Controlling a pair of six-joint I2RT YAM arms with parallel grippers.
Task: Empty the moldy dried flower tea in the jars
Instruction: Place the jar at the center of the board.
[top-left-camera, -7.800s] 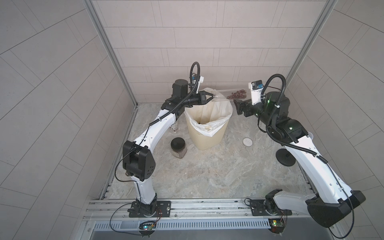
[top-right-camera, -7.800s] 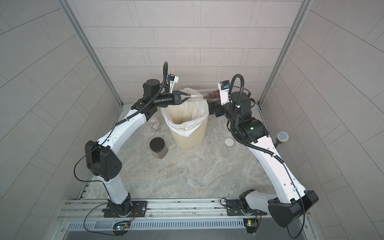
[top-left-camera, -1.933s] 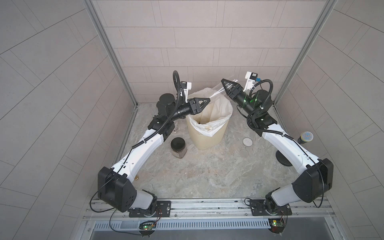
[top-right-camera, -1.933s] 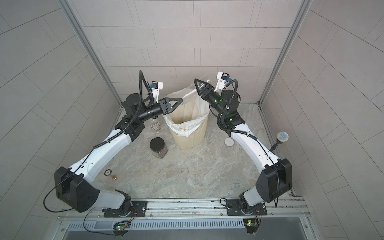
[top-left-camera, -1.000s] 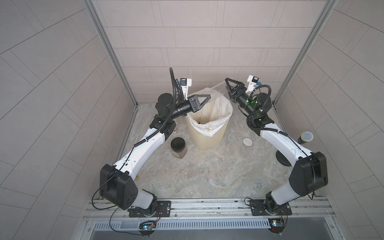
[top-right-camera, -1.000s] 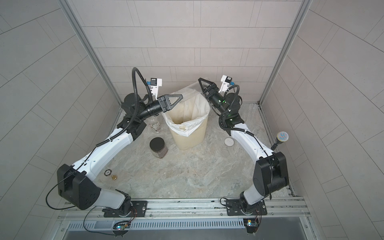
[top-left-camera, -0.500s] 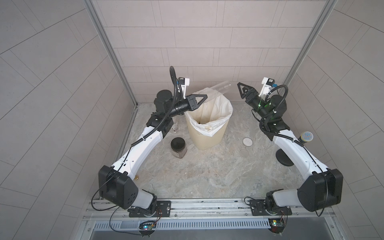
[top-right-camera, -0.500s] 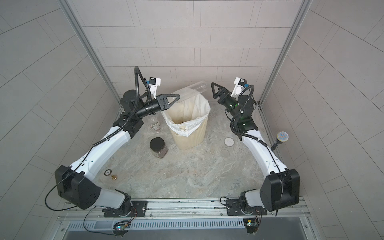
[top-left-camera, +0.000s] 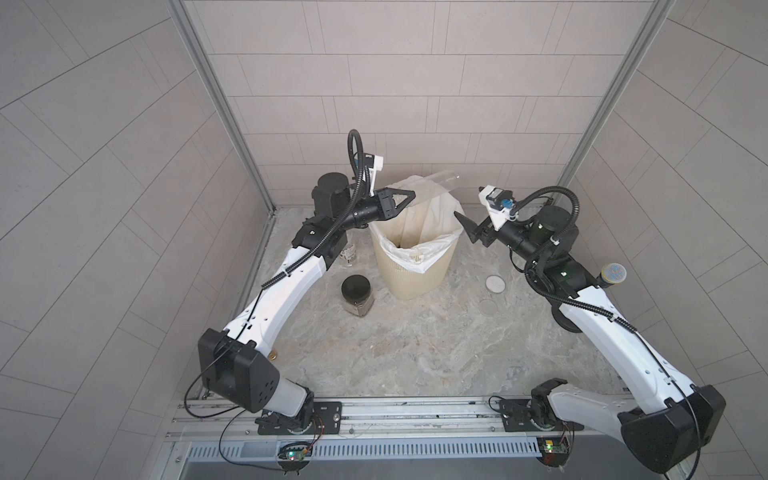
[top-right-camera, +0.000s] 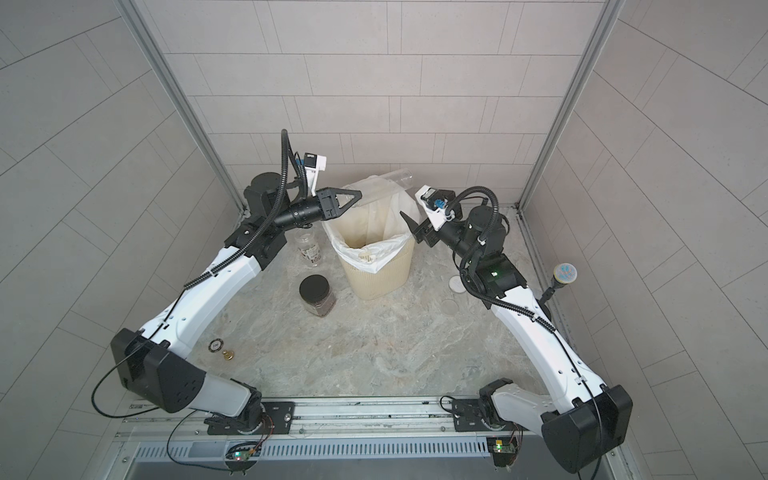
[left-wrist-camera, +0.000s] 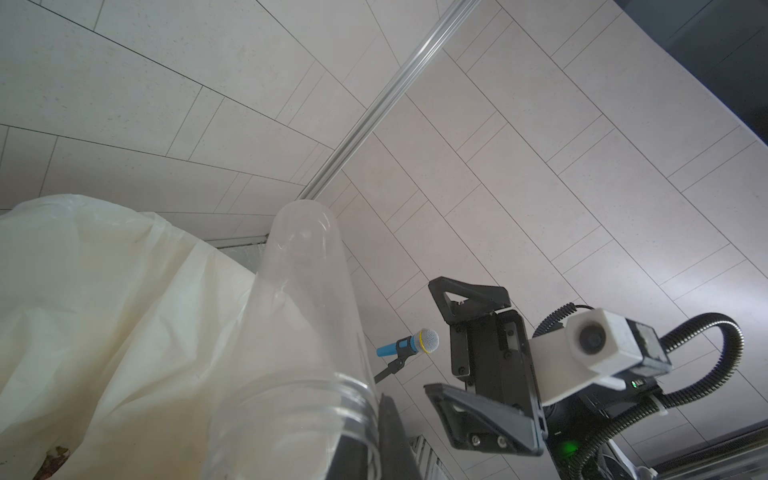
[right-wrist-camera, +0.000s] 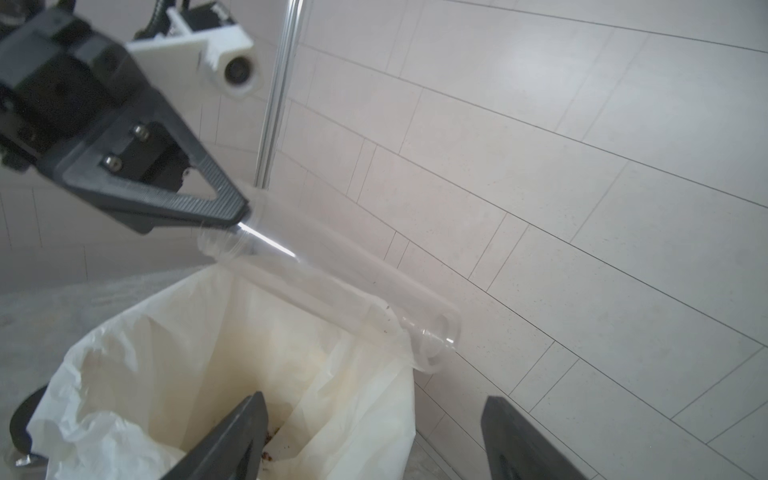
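Slim jar (top-left-camera: 436, 187) clenched by left gripper (top-left-camera: 410, 195) over bin (top-left-camera: 415, 282) (right gripper (top-left-camera: 467, 228) released nearby).

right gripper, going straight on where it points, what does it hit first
Probably the raised white liner, just ahead of the right gripper; the clear tube sits beyond it. Depth is unclear.

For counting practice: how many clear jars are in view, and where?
3. The tall slim jar is held tilted over the bin by the left gripper; the black-lidded jar stands beside the bin; the labelled jar stands by the left arm. More could hide behind the bin.
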